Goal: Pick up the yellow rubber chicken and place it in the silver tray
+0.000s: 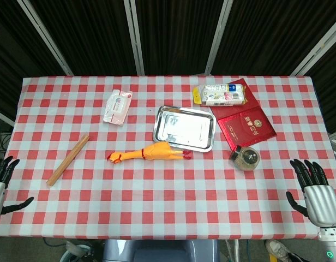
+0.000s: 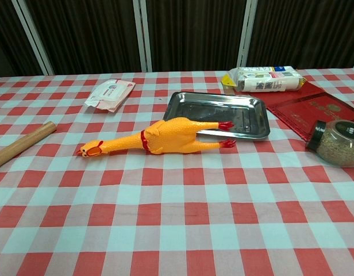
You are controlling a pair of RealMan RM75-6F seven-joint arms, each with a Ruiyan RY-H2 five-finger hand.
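The yellow rubber chicken lies on its side on the checked tablecloth, head to the left, red feet against the front edge of the silver tray. The tray holds nothing. My left hand hangs at the table's front left corner, fingers spread, holding nothing. At the front right corner my right hand is likewise spread and holds nothing. Both hands are far from the chicken and show only in the head view.
A wooden rolling pin lies left of the chicken. A wipes pack sits behind it. Right of the tray are a red booklet, a packet and a lying glass jar.
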